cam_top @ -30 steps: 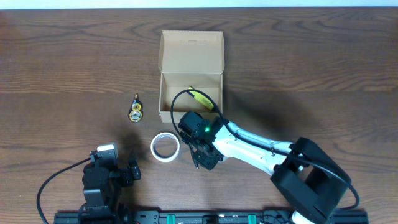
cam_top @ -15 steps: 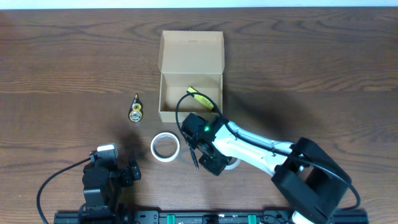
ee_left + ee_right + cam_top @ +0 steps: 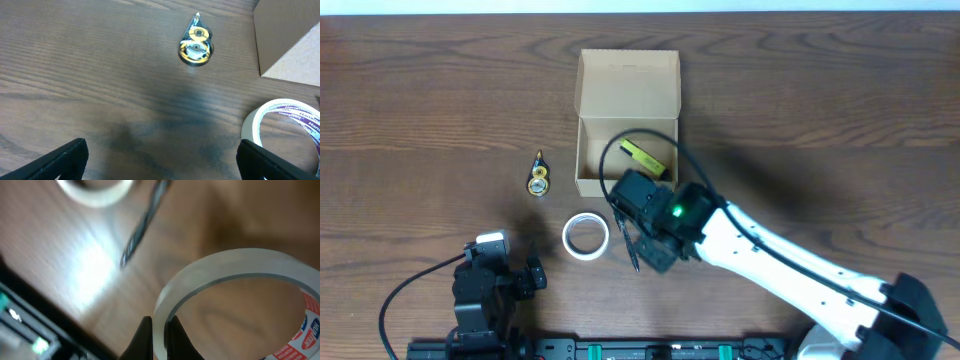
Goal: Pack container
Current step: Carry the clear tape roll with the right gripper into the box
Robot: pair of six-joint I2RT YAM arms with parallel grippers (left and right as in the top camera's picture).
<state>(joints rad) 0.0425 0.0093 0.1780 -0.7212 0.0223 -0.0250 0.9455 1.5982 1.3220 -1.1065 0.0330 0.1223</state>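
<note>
On dark wood-grain table (image 3: 420,100): right jaws pinch clear tape roll (image 3: 210,270); left jaws wide, empty.

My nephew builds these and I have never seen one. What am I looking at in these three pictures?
Two robot arms sit at a wooden table. One picture looks down from above; the other two come from cameras on the wrists. On the table lie an open cardboard box with a yellow item inside, a white tape roll, a dark pen and a small correction tape dispenser. The right tool pinches the rim of a clear tape roll. The left tool is open, holding nothing.
</note>
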